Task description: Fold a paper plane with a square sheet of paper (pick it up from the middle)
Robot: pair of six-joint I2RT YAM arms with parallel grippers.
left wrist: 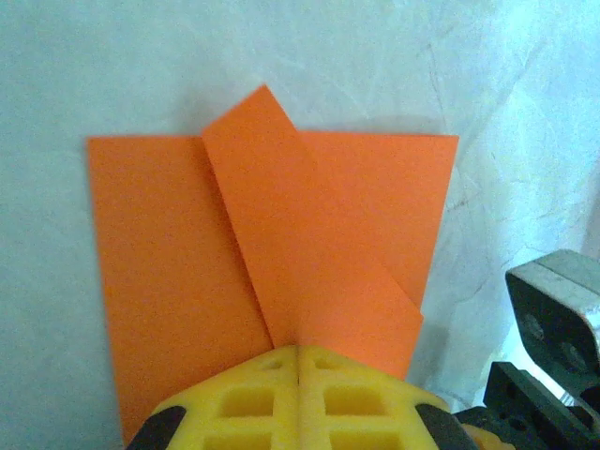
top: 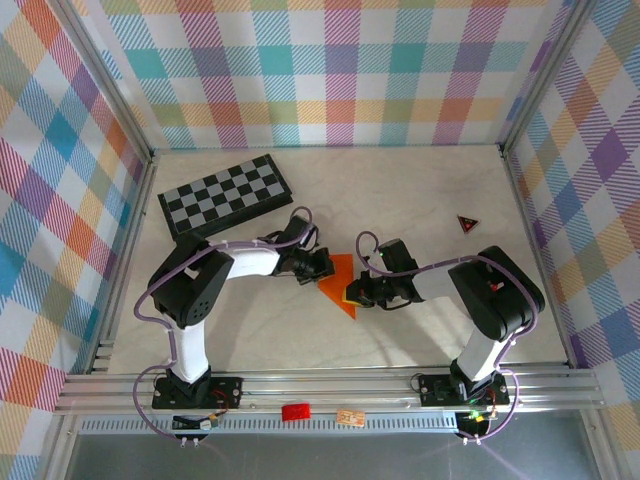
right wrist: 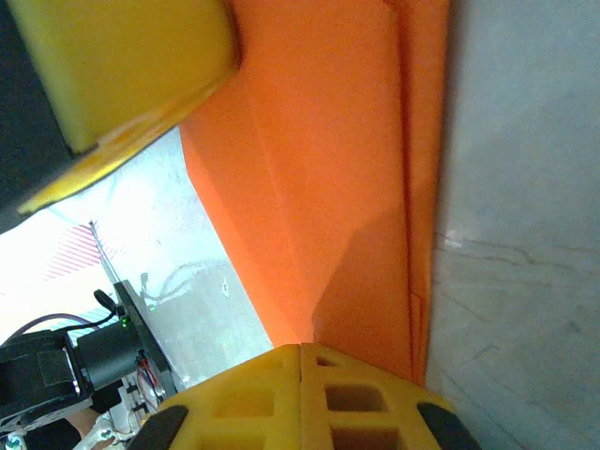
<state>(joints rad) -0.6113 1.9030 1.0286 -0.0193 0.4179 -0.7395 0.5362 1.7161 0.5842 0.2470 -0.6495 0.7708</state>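
Where the pale desk (top: 300,340) begins on the left, a flat black-and-grey checkerboard (top: 225,193) lies near the back wall, well apart from everything else. Next comes the left arm, white and black, bent toward the middle. Its left pincer (top: 325,268) has yellow fingers (left wrist: 253,412), and they are pressed tight together with no gap. Their tips touch an edge of the thin bright orange sheet of paper (top: 338,290). I cannot tell if they pinch the paper or only press on it.

The orange paper lies in the middle of the desk, between the two pincers. From the left wrist camera it looks like a flat sheet with one long flap folded slantwise across it. The flap's pointed corner sticks out past the far edge. From above, the paper looks like a pointed shape, with the point toward the arms' bases.

Just right of the paper is the right pincer (top: 352,293). Its yellow fingers (right wrist: 253,412) are tight together too, with their tips against the paper, by an edge where folded layers are stacked. Whether they grip it is hard to tell.

Far to the right, a small dark red triangle (top: 467,224) lies alone on the desk.
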